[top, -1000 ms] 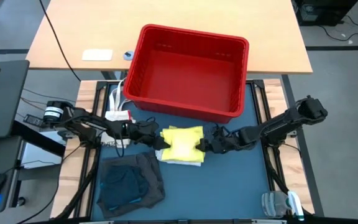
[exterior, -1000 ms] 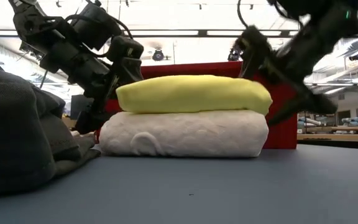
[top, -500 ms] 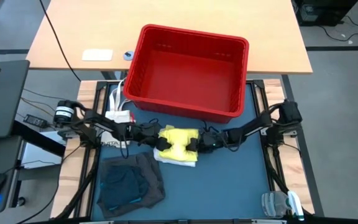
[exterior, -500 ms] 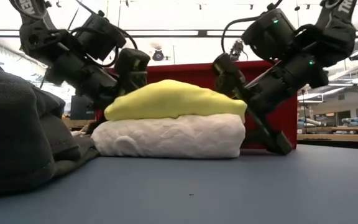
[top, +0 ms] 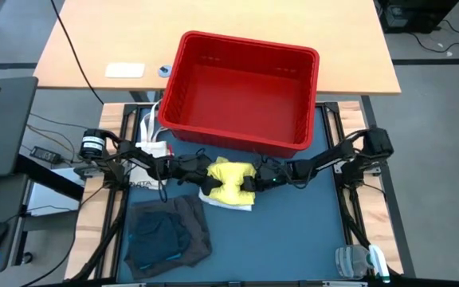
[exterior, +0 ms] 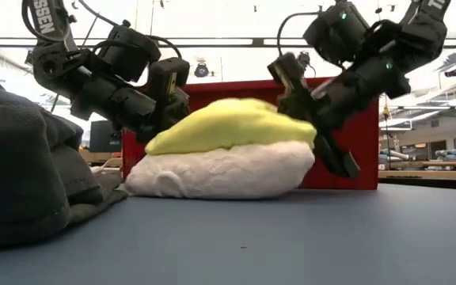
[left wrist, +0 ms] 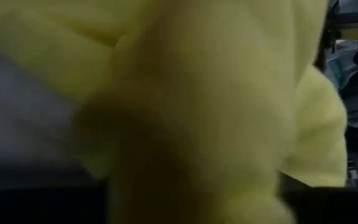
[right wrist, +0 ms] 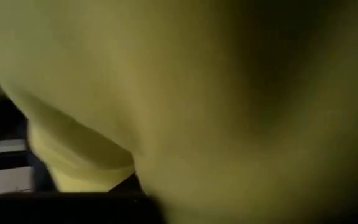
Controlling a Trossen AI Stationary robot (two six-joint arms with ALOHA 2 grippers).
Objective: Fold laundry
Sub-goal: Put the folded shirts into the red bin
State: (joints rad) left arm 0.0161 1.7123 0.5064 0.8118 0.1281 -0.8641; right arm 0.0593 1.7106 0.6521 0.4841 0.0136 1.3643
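A folded yellow garment (top: 229, 178) (exterior: 228, 127) lies on top of a folded white garment (exterior: 220, 170) in the middle of the blue table. My left gripper (top: 204, 177) (exterior: 171, 119) is shut on the yellow garment's left end. My right gripper (top: 251, 182) (exterior: 303, 111) is shut on its right end. Yellow cloth fills both wrist views (left wrist: 216, 106) (right wrist: 197, 93) and hides the fingertips. The yellow garment humps up between the grippers. A crumpled dark grey and navy pile (top: 166, 231) (exterior: 22, 166) sits near the front left. My left gripper has the yellow garment's left end (exterior: 161, 138), coming from the table's left and slanting down. Cloth buries the fingertips, so I cannot tell how many layers it holds. The garment still rests on the white one. My right gripper has the yellow garment's right end (exterior: 295, 127), coming from the table's right and slanting down. Its fingertips are sunk in the cloth, so I cannot tell how many layers it holds. That end stays on the white garment, whose right side is pressed rounder.
A large red basket (top: 249, 44) (exterior: 366, 150) stands just behind the stack. A clear plastic item (top: 357, 259) lies at the front right corner. Bare blue table (top: 293, 231) stretches in front of the stack and to its right.
Both grippers have come toward each other, into the two ends of the stack, and taken hold. The flat yellow garment has bunched into a hump, and the white garment under it has become narrower and rounder.
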